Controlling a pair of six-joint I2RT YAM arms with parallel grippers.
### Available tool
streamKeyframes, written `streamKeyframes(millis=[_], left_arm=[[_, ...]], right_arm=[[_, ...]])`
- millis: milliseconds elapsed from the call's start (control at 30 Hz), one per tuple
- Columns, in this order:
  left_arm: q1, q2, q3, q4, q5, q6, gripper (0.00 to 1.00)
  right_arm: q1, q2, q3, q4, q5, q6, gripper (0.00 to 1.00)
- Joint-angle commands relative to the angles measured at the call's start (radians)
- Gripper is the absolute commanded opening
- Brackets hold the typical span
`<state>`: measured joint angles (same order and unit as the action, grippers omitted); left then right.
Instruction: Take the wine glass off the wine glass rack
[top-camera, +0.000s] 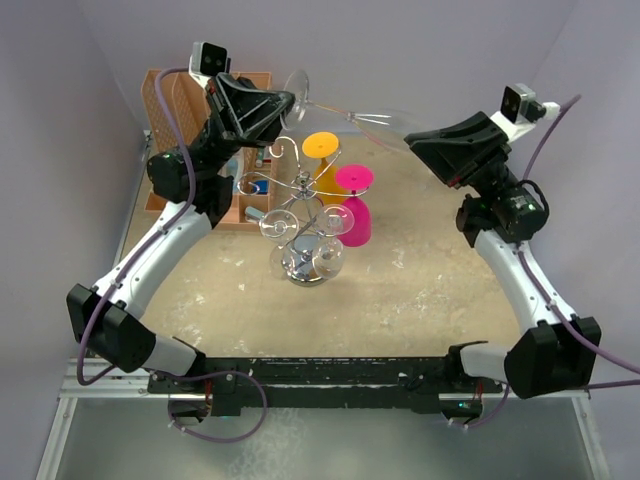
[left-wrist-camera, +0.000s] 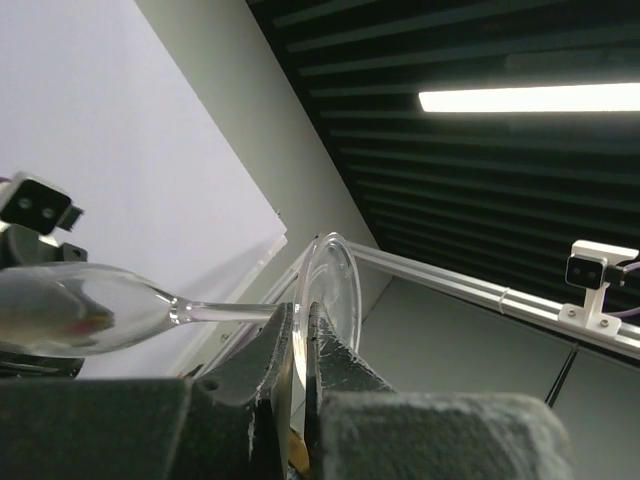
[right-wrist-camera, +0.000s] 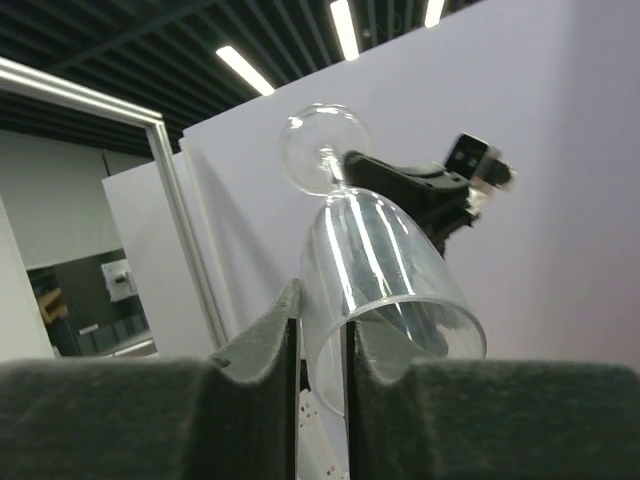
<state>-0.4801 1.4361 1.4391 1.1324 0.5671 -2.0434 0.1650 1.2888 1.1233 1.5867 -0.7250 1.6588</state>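
A clear wine glass (top-camera: 385, 122) hangs sideways in the air at the back, above and behind the silver wire rack (top-camera: 300, 215). My left gripper (top-camera: 285, 100) is shut on the glass's round foot (left-wrist-camera: 335, 290), with the stem (left-wrist-camera: 220, 312) running off to the right. My right gripper (top-camera: 412, 140) is shut on the wall of the bowl (right-wrist-camera: 390, 270) at its rim, one finger inside and one outside. In the right wrist view the gripper (right-wrist-camera: 322, 330) shows the foot (right-wrist-camera: 320, 150) beyond it. The glass is clear of the rack's curled arms.
Two more clear glasses (top-camera: 325, 255) hang low on the rack. A yellow glass (top-camera: 321, 145) and a pink glass (top-camera: 357, 222) hang foot-up from its arms. An orange slotted organizer (top-camera: 170, 100) stands at the back left, under my left arm.
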Motion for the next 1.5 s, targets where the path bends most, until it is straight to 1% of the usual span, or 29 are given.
streamKeyframes(millis=[0,67,100,133,200,267,300,333,400,467,500,533,567,633,700,800,900,967,1033,1167,1300,1400,1467], left_arm=[[-0.005,-0.016,-0.007,0.054,-0.032,0.001,0.00],[-0.005,-0.016,-0.012,0.047,-0.030,0.010,0.01],[-0.005,-0.018,-0.017,0.048,-0.029,0.015,0.06],[-0.005,-0.020,-0.024,0.049,-0.031,0.021,0.16],[-0.005,-0.026,-0.035,0.047,-0.031,0.037,0.33],[-0.005,-0.037,-0.037,0.009,-0.017,0.087,0.48],[-0.005,-0.045,-0.038,-0.024,-0.008,0.106,0.55],[-0.004,-0.055,-0.040,-0.061,0.001,0.154,0.59],[0.001,-0.083,-0.041,-0.170,0.020,0.241,0.63],[0.015,-0.124,-0.044,-0.317,0.031,0.346,0.64],[0.028,-0.145,-0.047,-0.390,0.030,0.411,0.64],[0.042,-0.167,-0.050,-0.464,0.029,0.469,0.64],[0.058,-0.186,-0.051,-0.535,0.026,0.525,0.64],[0.086,-0.218,-0.042,-0.693,0.020,0.637,0.65],[0.117,-0.242,-0.024,-0.837,0.013,0.732,0.65],[0.142,-0.275,0.037,-1.085,-0.045,0.923,0.65],[0.143,-0.286,0.141,-1.384,-0.167,1.134,0.66],[0.143,-0.288,0.191,-1.493,-0.238,1.240,0.66],[0.144,-0.285,0.233,-1.573,-0.303,1.312,0.66],[0.143,-0.272,0.284,-1.673,-0.406,1.400,0.67],[0.143,-0.269,0.298,-1.721,-0.474,1.451,0.68],[0.143,-0.264,0.306,-1.762,-0.526,1.477,0.68],[0.143,-0.264,0.309,-1.788,-0.561,1.488,0.68]], right_arm=[[0.010,-0.066,-0.002,0.270,0.077,-0.030,0.12],[0.010,-0.084,-0.015,0.272,0.095,-0.039,0.05],[0.010,-0.093,-0.023,0.279,0.106,-0.044,0.02],[0.010,-0.102,-0.033,0.288,0.120,-0.047,0.00],[0.010,-0.121,-0.054,0.299,0.141,-0.058,0.00],[0.010,-0.145,-0.081,0.304,0.147,-0.072,0.00],[0.009,-0.167,-0.097,0.299,0.162,-0.088,0.00],[0.008,-0.189,-0.112,0.276,0.183,-0.118,0.00],[0.007,-0.237,-0.125,0.158,0.202,-0.204,0.00],[0.007,-0.297,-0.121,-0.029,0.237,-0.329,0.00],[0.007,-0.330,-0.105,-0.142,0.269,-0.442,0.00],[0.007,-0.362,-0.084,-0.278,0.308,-0.500,0.00],[0.007,-0.393,-0.060,-0.424,0.374,-0.628,0.00],[0.007,-0.439,0.012,-0.717,0.546,-0.808,0.00],[0.007,-0.461,0.083,-0.962,0.689,-0.971,0.00],[0.007,-0.473,0.136,-1.228,0.833,-1.179,0.00],[0.007,-0.494,0.122,-1.397,0.955,-1.344,0.00],[0.007,-0.505,0.100,-1.499,1.013,-1.416,0.00],[0.007,-0.508,0.081,-1.595,1.047,-1.464,0.00],[0.007,-0.460,0.085,-1.786,1.062,-1.484,0.00],[0.007,-0.353,0.116,-1.930,1.027,-1.468,0.00],[0.007,-0.228,0.161,-2.012,0.997,-1.447,0.00],[0.007,-0.133,0.221,-2.057,0.973,-1.441,0.00]])
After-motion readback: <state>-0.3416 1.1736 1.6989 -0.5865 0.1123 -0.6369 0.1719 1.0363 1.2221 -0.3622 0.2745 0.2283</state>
